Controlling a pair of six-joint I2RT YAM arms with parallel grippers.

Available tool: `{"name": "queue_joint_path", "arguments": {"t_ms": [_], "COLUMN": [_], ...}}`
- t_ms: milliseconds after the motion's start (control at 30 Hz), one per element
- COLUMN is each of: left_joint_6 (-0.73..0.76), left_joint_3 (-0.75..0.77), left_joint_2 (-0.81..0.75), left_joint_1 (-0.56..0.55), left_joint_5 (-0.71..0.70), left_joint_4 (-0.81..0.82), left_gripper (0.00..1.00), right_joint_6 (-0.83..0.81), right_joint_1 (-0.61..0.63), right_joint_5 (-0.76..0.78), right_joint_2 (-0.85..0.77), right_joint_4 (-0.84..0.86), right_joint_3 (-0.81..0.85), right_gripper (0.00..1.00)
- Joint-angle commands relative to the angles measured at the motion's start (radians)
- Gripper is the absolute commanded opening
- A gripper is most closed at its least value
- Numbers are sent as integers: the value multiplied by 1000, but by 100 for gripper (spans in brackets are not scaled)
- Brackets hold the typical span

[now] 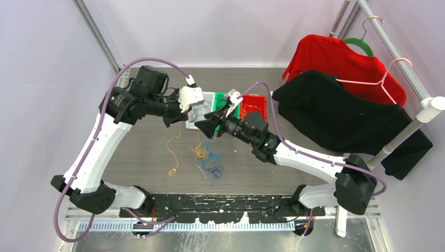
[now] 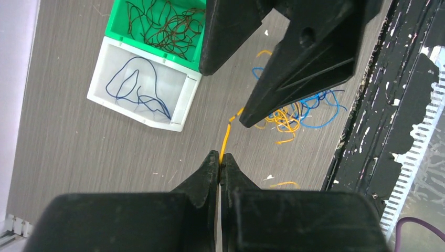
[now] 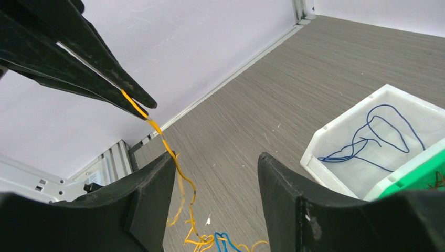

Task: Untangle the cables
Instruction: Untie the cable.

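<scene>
Found the left hand (image 2: 219,157) clenched on an orange-yellow cable (image 2: 226,137), tips pinched together with the cable leaving right at their point. Saw that cable hang down from the grip, clear of the counter (image 2: 78,157), into a loose heap of cables (image 2: 294,113), orange-yellow and blue, lying mid-counter. Noted the right hand (image 3: 215,163) released, jaws standing well apart and gripping nothing. Saw the hanging cable pass close by one of its fingers (image 3: 152,194); could not tell whether touching. Spotted a lone strand (image 1: 172,149), orange-yellow, flat on the counter left of the heap. Logged, toward the far side, a white bin (image 2: 105,97) holding one blue cable (image 2: 137,86), touching a green bin (image 2: 118,26) of dark cables (image 2: 162,26), with a red bin (image 1: 262,102) next along.
</scene>
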Motion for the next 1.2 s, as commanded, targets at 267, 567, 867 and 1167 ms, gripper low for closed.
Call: {"name": "queue_joint_path", "arguments": {"t_ms": [267, 567, 867, 1167], "left_joint_6": [-54, -57, -45, -16], "left_joint_3": [137, 266, 457, 503], "left_joint_2": [1, 39, 85, 30], "left_joint_1": [-59, -75, -75, -74], "left_joint_5": [15, 91, 93, -81], "left_joint_4": [-43, -132, -189, 30], "left_gripper": [0, 0, 0, 0], "right_joint_6": [43, 69, 116, 212], "right_joint_1": [12, 11, 17, 46], "right_joint_5": [21, 80, 131, 162], "right_joint_2": [126, 266, 301, 302], "right_joint_4": [137, 245, 288, 286], "right_joint_3": [34, 56, -42, -162], "right_gripper": [50, 45, 41, 39]}}
